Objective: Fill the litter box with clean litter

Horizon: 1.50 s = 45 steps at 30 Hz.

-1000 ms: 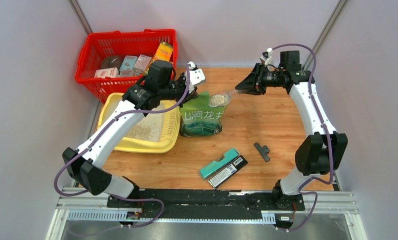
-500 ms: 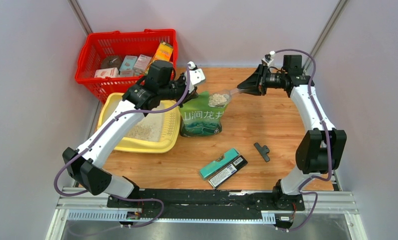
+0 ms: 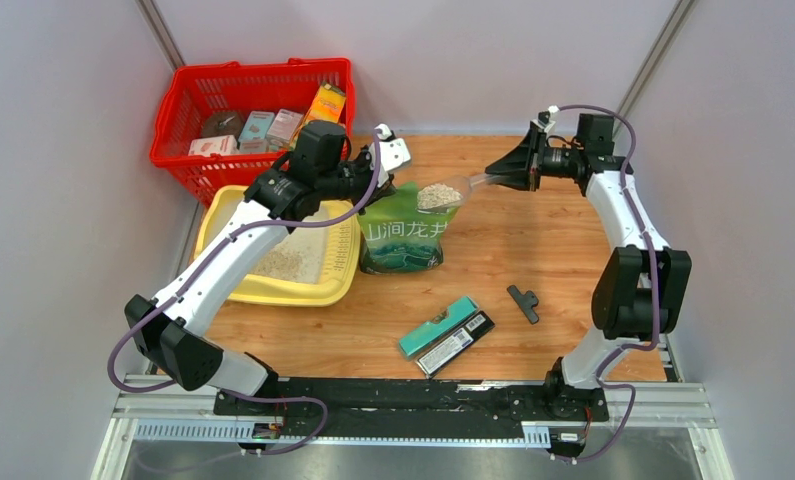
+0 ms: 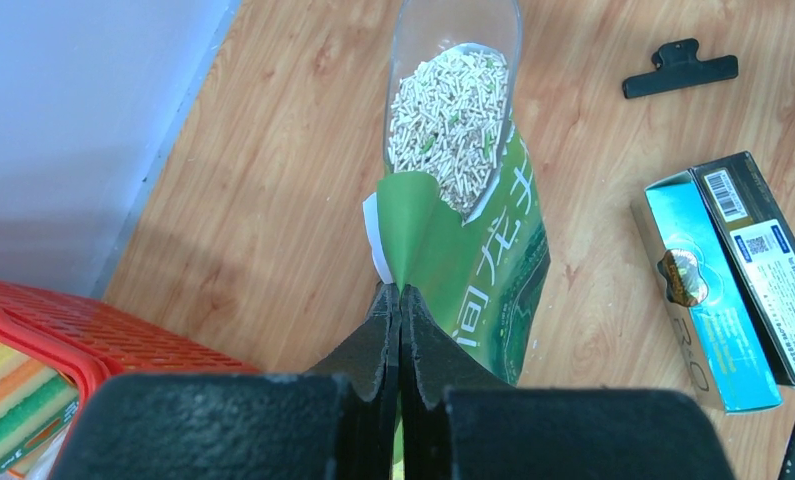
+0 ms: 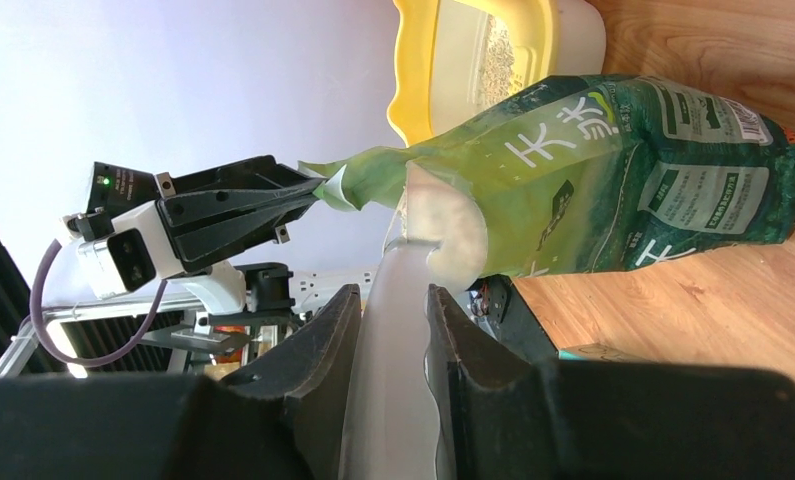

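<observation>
The pale-yellow litter box (image 3: pixel 235 288) sits at the left with some beige litter (image 3: pixel 278 264) in it; it also shows in the right wrist view (image 5: pixel 413 60). The green printed bag (image 3: pixel 403 240) stands right of the box. My left gripper (image 4: pixel 400 292) is shut on the bag's top edge (image 4: pixel 413 215). My right gripper (image 5: pixel 391 300) is shut on the handle of the translucent scoop (image 3: pixel 451 190). The scoop holds a load of litter (image 4: pixel 448 110) just above the bag's mouth.
A red mesh basket (image 3: pixel 178 120) with packets stands at the back left. A teal box (image 3: pixel 438 325) and a black box (image 3: pixel 458 342) lie near the front middle. A black clip (image 3: pixel 522 302) lies to their right.
My right gripper has drawn back to the right, keeping the loaded scoop just above the bag's mouth. The left arm has not moved.
</observation>
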Available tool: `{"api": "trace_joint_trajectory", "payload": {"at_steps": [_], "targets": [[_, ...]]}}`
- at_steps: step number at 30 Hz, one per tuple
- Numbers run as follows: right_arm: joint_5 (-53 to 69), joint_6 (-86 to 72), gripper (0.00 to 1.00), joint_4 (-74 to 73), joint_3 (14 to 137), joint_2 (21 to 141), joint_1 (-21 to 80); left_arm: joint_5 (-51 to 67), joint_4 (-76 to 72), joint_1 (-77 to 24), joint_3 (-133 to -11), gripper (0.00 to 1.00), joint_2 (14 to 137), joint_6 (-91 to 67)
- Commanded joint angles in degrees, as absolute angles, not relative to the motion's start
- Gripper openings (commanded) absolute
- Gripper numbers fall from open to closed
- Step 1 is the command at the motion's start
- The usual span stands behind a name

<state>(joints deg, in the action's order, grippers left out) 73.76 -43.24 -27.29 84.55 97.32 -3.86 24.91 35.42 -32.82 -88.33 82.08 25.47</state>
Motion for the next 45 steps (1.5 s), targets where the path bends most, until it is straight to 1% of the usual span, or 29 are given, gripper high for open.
{"api": "trace_joint_trajectory", "payload": {"at_steps": [1, 13, 22, 27, 28, 29, 31, 32, 34, 35, 38, 40, 45], "targets": [[76.38, -41.31, 0.00, -25.49, 83.76, 97.12, -5.62, 24.79, 33.40, -32.52, -91.93, 0.00, 79.63, 26.98], [80.15, -39.46, 0.00, -25.58, 80.42, 98.88, -7.47, 23.64, 34.54, -32.52, -93.51, 0.00, 80.77, 27.07], [84.28, -38.76, 0.00, -25.66, 81.21, 98.61, -7.82, 21.62, 35.07, -32.43, -93.87, 0.00, 82.26, 28.74], [86.04, -37.71, 0.00, -28.21, 82.79, 97.82, -7.74, 20.57, 34.63, -32.43, -95.01, 0.01, 83.41, 28.30], [86.22, -37.36, 0.00, -28.82, 83.40, 97.56, -7.65, 20.39, 34.72, -32.43, -95.27, 0.04, 83.84, 28.30], [86.31, -37.01, 0.00, -30.05, 83.76, 97.47, -7.65, 20.22, 34.80, -32.43, -95.71, 0.14, 84.11, 28.21], [86.92, -36.83, 0.00, -30.85, 84.11, 97.03, -7.21, 18.91, 34.89, -32.43, -96.32, 0.26, 84.46, 27.60], [87.10, -36.48, 0.00, -31.72, 84.37, 96.86, -7.03, 18.46, 34.89, -32.43, -96.59, 0.37, 84.55, 27.34], [87.27, -36.21, 0.00, -32.43, 84.37, 96.51, -6.24, 16.54, 34.28, -32.34, -96.59, 0.46, 84.55, 26.55], [87.36, -36.12, 0.00, -33.04, 84.46, 96.42, -5.89, 15.91, 33.93, -32.26, -96.33, 0.53, 84.38, 26.46], [87.54, -35.77, 0.00, -34.01, 84.64, 96.42, -4.31, 13.89, 33.14, -31.73, -95.54, 0.60, 83.50, 26.19], [87.89, -35.51, 0.00, -34.80, 85.51, 96.59, -2.90, 12.49, 32.78, -31.29, -94.58, 0.62, 82.19, 26.28], [88.68, -35.42, 0.00, -36.30, 88.59, 98.26, 1.56, 10.73, 33.05, -28.40, -91.50, 0.63, 78.67, 27.24]]}}
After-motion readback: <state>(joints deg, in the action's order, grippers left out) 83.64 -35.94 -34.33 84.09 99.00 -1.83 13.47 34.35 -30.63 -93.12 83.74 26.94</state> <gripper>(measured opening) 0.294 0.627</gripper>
